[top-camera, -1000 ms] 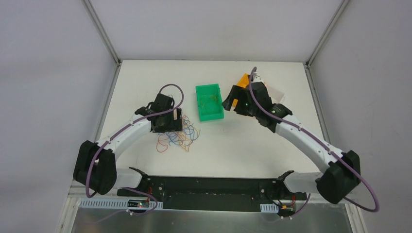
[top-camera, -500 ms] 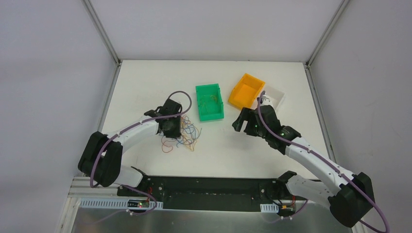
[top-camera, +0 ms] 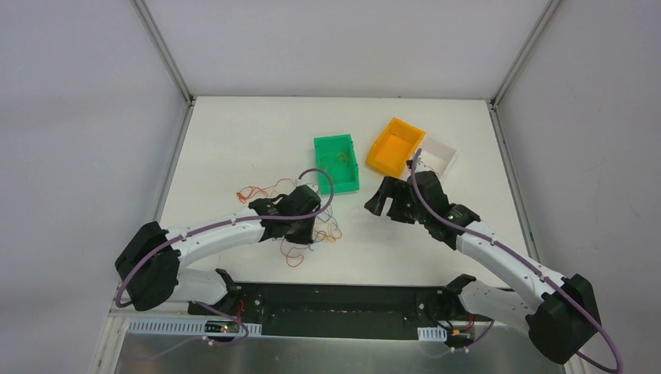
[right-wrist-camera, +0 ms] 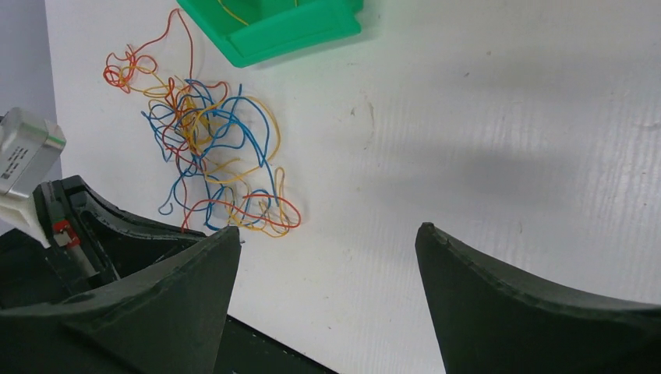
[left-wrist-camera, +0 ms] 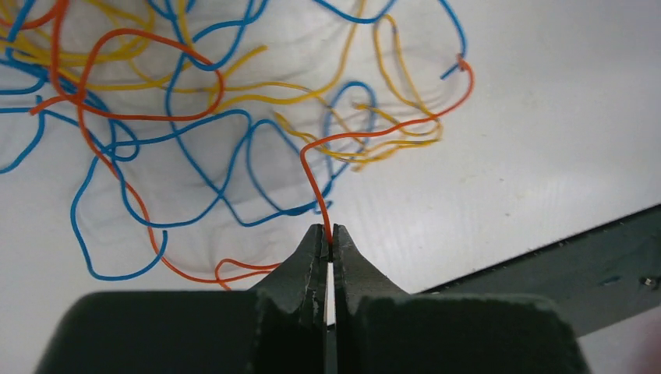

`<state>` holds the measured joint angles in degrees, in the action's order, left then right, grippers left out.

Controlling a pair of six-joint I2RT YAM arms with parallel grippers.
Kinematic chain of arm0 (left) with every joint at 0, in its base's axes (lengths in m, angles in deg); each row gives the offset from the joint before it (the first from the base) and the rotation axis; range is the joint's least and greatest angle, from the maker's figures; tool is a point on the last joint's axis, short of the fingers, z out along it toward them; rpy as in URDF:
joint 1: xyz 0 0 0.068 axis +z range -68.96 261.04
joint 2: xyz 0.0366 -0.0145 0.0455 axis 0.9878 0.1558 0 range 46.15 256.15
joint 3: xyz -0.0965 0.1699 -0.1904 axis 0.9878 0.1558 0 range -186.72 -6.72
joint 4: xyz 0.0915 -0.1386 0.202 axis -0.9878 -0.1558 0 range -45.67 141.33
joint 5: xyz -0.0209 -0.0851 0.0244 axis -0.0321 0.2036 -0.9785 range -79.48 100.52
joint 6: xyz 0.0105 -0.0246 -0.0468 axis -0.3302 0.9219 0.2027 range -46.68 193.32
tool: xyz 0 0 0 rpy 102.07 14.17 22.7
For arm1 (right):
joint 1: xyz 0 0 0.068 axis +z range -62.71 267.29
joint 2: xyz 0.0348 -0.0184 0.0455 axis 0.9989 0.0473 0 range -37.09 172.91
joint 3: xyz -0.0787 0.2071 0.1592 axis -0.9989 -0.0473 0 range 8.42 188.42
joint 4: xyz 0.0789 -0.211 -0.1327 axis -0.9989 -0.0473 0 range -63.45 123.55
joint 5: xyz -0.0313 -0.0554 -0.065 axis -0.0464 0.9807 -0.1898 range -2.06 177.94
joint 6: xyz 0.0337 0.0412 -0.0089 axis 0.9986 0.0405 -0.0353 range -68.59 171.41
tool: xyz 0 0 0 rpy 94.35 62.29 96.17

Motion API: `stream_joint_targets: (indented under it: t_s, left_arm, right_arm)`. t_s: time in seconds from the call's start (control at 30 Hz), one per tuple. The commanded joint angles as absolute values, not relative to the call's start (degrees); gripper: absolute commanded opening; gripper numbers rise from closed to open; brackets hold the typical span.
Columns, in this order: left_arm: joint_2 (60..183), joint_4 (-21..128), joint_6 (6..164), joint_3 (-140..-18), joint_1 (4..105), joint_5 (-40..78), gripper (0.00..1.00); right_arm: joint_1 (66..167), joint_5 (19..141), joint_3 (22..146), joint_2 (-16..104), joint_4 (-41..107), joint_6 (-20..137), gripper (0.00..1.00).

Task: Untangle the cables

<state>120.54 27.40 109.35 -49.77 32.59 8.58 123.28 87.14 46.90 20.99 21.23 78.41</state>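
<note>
Left wrist: left gripper (left-wrist-camera: 328,234) has just snapped from wide open to pinched tight on one orange strand (left-wrist-camera: 316,175).
Over the last second the left arm has swung toward table (top-camera: 234,140) centre, dragging the cables (top-camera: 316,232) with it. The pile is smeared out, with a red loop left behind at far left, so I read this as the start of a pull-out, not a separation yet. The held strand leaves the fingertips pointing straight away from the gripper, then hooks right into the tangle. The tangle's long axis runs diagonally, far-left to near-right, in front of the green bin (top-camera: 337,164). The right gripper (right-wrist-camera: 327,234) has come back from the bins; its jaws stand wide and empty just right of the pile.
</note>
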Motion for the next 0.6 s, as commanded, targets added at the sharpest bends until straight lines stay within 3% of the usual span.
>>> stream_joint_targets:
  t_s: [0.0, 0.17, 0.37, 0.57]
  left_arm:
    - [119.8, 27.0, 113.4, -54.5, 28.9, 6.8, 0.0]
    - [119.2, 27.1, 113.5, -55.8, 28.9, 5.8, 0.0]
    - [116.9, 26.9, 112.4, -55.3, 29.0, 3.6, 0.39]
    - [114.3, 26.6, 112.3, -53.8, 31.2, 3.4, 0.6]
  right_arm:
    - [123.4, 82.8, 45.5, 22.0, 24.6, 80.1, 0.86]
    - [124.4, 81.5, 44.5, 23.4, 25.4, 80.7, 0.86]
    - [127.0, 81.9, 43.6, 25.6, 25.9, 81.3, 0.86]
    - [129.8, 83.1, 42.3, 27.3, 27.9, 82.4, 0.86]
